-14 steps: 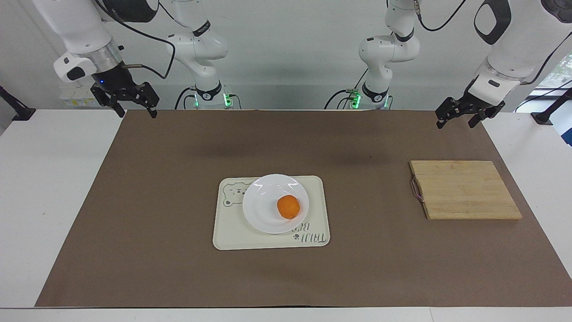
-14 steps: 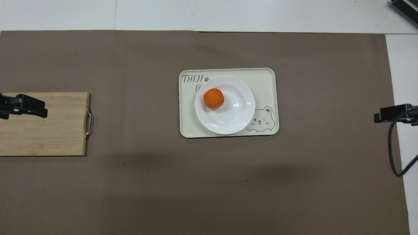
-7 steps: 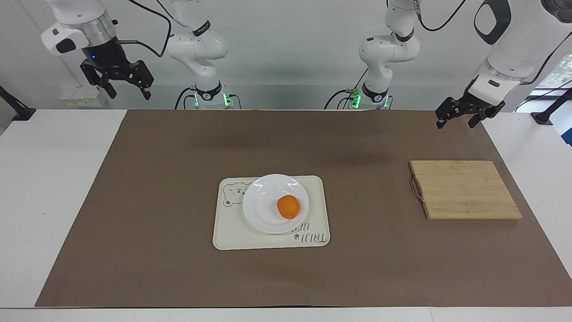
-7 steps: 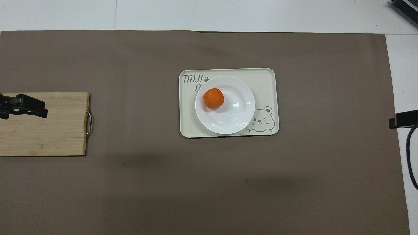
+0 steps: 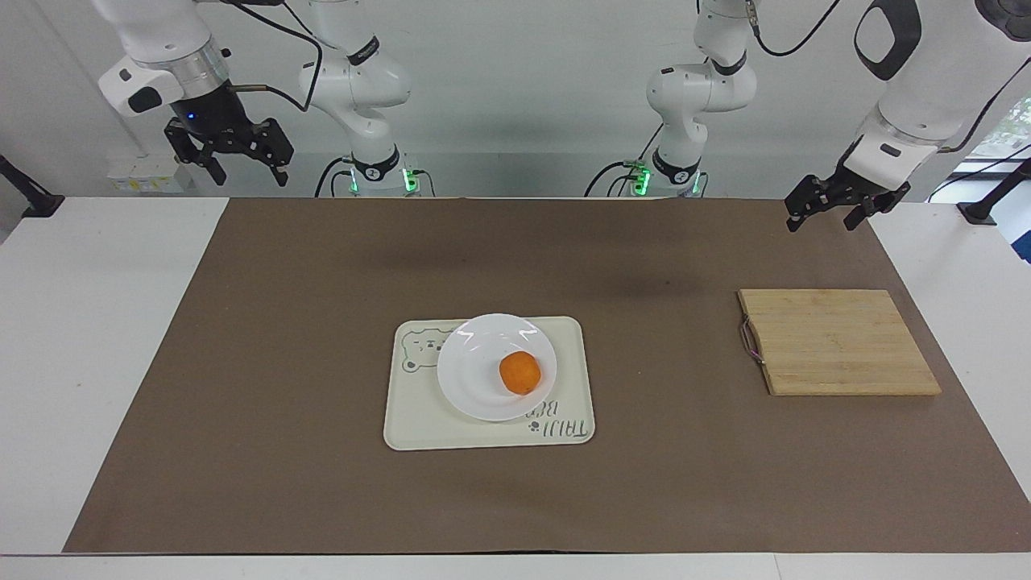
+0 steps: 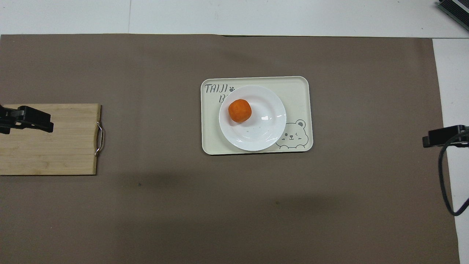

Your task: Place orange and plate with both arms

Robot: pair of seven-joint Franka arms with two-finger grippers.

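Facing view: orange (image 5: 519, 373) resting in plate (image 5: 496, 366) on tray (image 5: 419, 423), mid-table. Right gripper (image 5: 238, 161) and left gripper (image 5: 834, 211) raised at the robots' edge, jaws apart, empty.

Overhead view: orange off-centre toward left arm's end; could roll out if plate tipped.

The black two-finger left gripper (image 5: 827, 212) and black two-finger right gripper (image 5: 238, 162) both hang raised, fingers spread apart, gripping nothing, well apart from each other.

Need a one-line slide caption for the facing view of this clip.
Orange on white plate on bear tray; left gripper and right gripper raised, empty.
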